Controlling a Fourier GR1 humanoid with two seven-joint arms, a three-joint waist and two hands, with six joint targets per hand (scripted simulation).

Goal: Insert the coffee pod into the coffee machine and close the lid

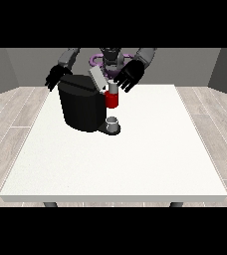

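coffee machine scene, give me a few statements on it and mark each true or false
1. The coffee machine stands on the white table. True.
2. Its lid is shut flat. False: it is tilted up, open.
3. A small cup sits at the machine's base. True.
4. The hand at the view's right rests on the table. False: it is up beside the lid, above the red part.
5. The hand at the view's left is behind the machine. True.

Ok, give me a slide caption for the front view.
Humanoid hand at the view's right hovers by the raised grey lid of a black coffee machine on a white table.
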